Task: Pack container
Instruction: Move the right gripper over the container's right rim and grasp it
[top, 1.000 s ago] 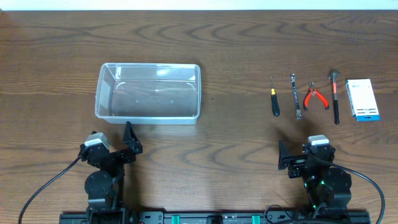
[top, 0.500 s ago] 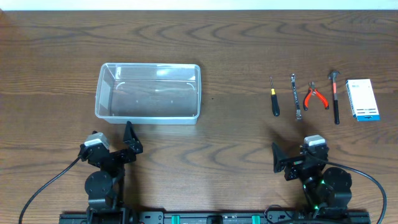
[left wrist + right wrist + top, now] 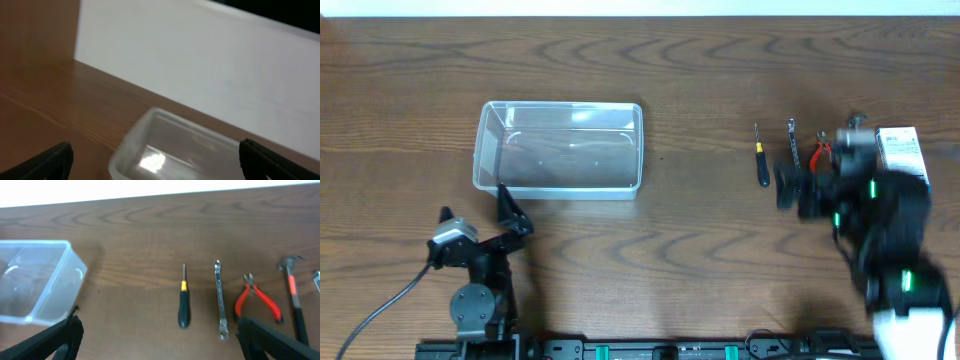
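Right gripper (image 3: pixel 157 329) has swung out above the screwdriver (image 3: pixel 183 305), jaws wide, empty. Left gripper (image 3: pixel 155 150) open too. Container (image 3: pixel 558 187) empty: first pick pending.

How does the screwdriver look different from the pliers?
The screwdriver has a black handle with a yellow band; the pliers have red handles. The screwdriver is one straight, thin piece; the pliers fork into two spread handles. Both lie flat on the table, tips pointing to its far edge.
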